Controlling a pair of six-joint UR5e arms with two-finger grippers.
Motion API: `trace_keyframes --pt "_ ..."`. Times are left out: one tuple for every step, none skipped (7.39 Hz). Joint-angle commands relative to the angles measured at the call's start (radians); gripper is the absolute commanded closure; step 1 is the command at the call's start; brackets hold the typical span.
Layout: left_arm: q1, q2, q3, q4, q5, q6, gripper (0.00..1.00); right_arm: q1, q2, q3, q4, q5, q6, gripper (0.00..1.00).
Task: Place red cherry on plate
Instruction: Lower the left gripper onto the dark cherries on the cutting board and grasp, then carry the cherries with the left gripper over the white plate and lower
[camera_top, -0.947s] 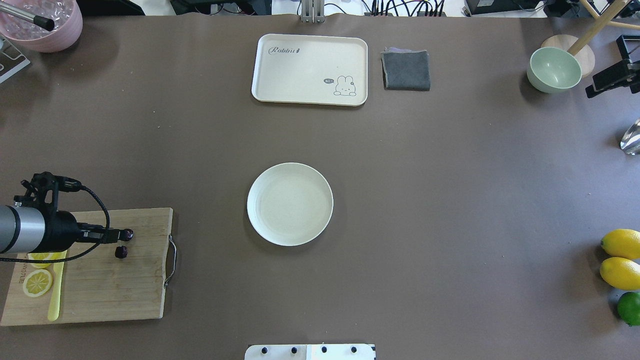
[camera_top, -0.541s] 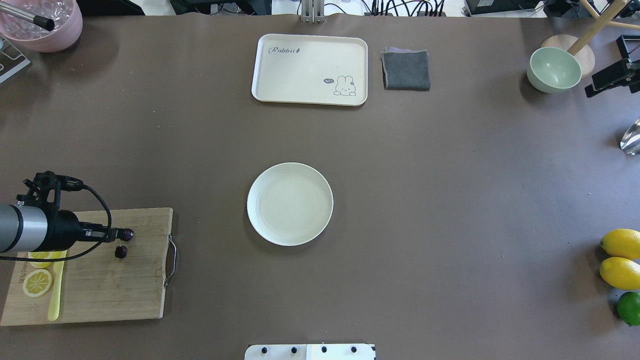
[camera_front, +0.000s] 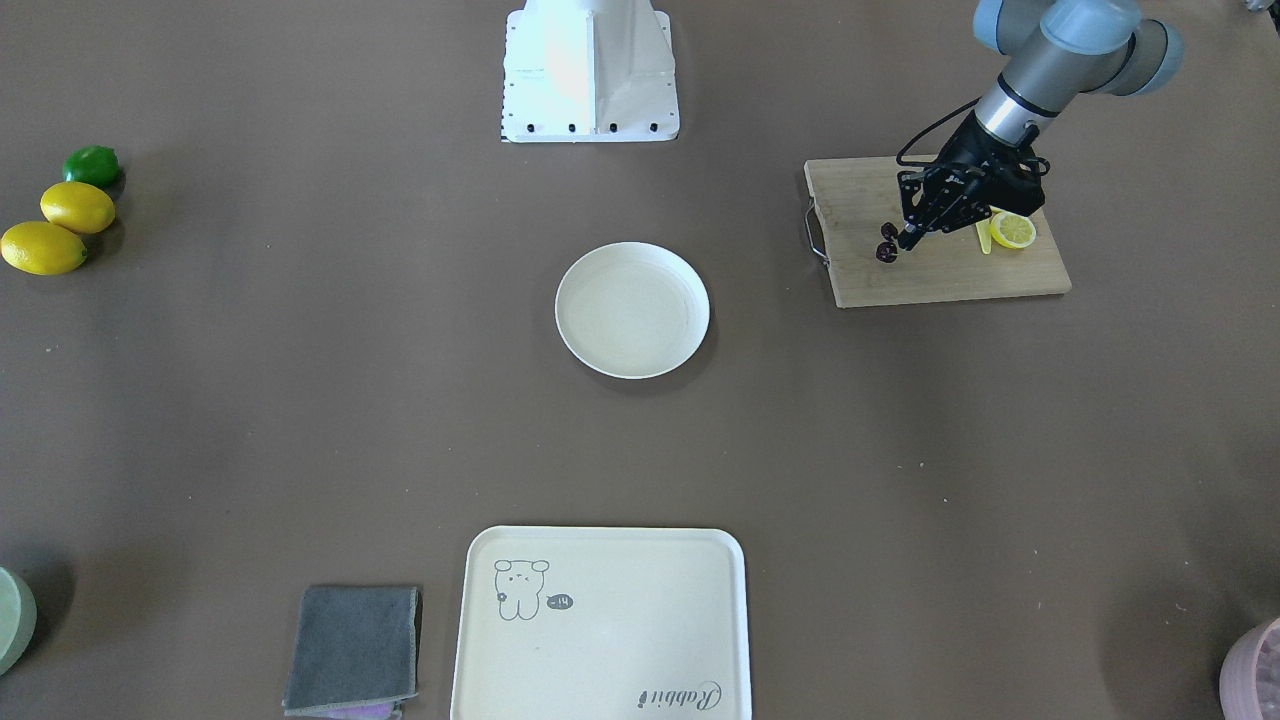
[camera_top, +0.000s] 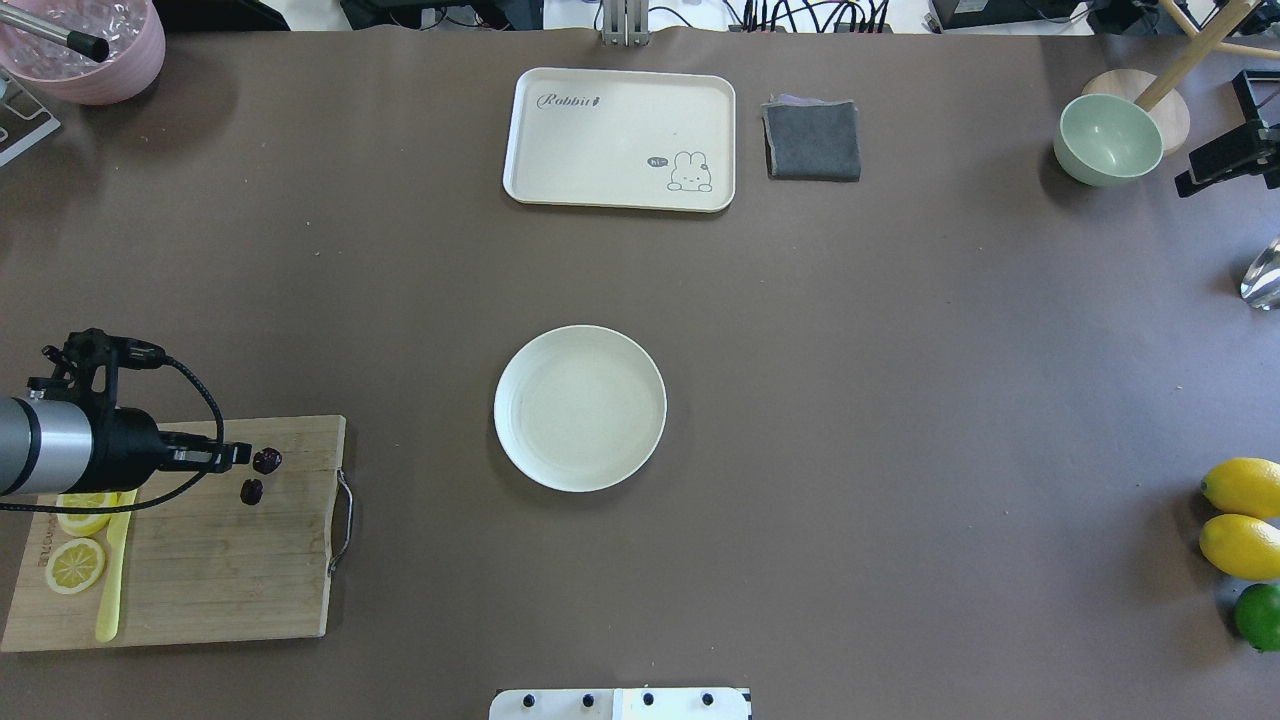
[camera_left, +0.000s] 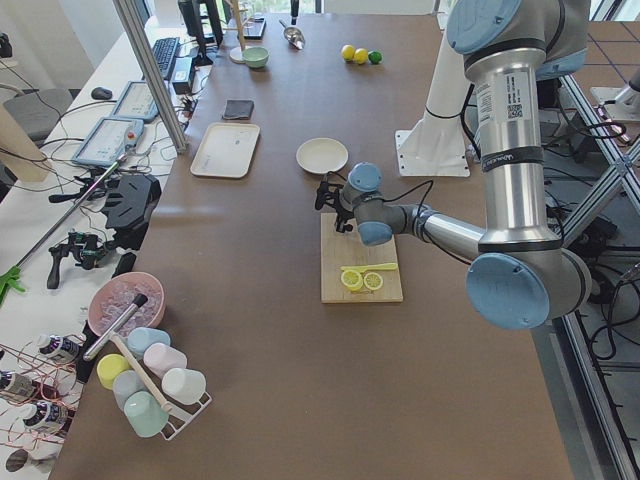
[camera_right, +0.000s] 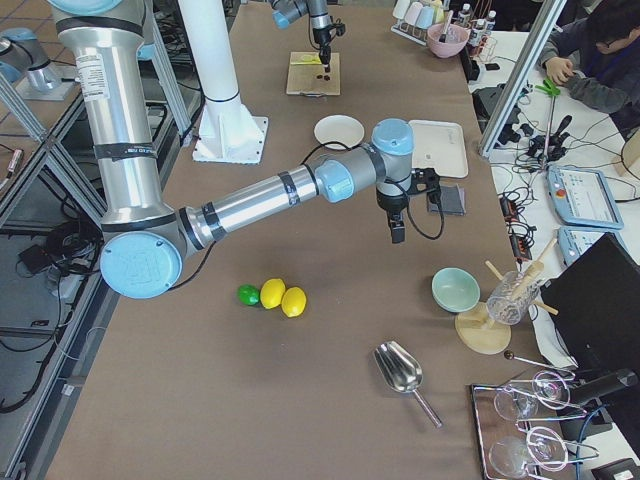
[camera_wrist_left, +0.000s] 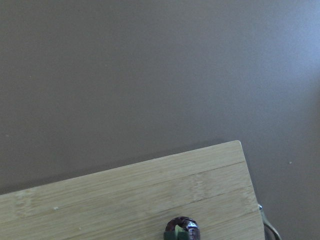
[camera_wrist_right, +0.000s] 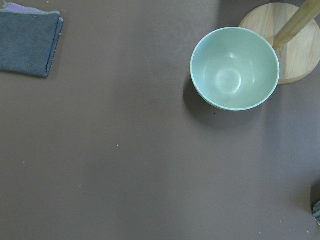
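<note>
Currently the left fingers (camera_top: 232, 456) look pinched together on the stem end of the red cherry (camera_top: 266, 460), with no gap between them in the overhead view. The grip is judged from that, since the contact itself is too small to make out. The pair sits over the far-right part of the cutting board (camera_top: 230, 580). One fruit is just past the fingertips on the side toward the plate, and the other hangs back toward the robot. Whether both clear the wood cannot be told. The left wrist view catches only one dark fruit (camera_wrist_left: 181, 226) at its bottom edge, with the board's corner beyond. The plate (camera_top: 580, 408) lies to the robot's right of the cherry and a little farther out from the base. Bare counter (camera_top: 420, 330) lies between, and the plate holds nothing. The line joining the two fruits runs roughly crosswise to that path, so the trailing fruit probably needs the release point well inside the rim rather than at its edge. The left arm is plainly the nearer one. The right fingers (camera_right: 397, 232) hang well apart, over by the green bowl (camera_top: 1108, 138), and whether they are parted cannot be told. Lemon slices (camera_top: 75, 565) stay out of the route, on the board's far-left end.
</note>
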Motion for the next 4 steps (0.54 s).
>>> trace_keyframes --pt "-0.022 -0.143 0.019 0.026 -0.003 -0.098 1.0 0.006 -0.016 0.001 0.008 -0.01 -0.001 0.0" --pt "-0.033 -0.269 0.028 0.136 0.0 -0.129 1.0 0.006 -0.028 0.001 0.011 -0.012 -0.009 0.0" --pt "-0.035 -0.437 0.066 0.265 0.002 -0.169 1.0 0.006 -0.051 0.004 0.016 -0.016 -0.014 0.0" --pt "-0.026 -0.568 0.141 0.309 0.005 -0.243 1.0 0.009 -0.094 0.007 0.039 -0.016 -0.061 0.0"
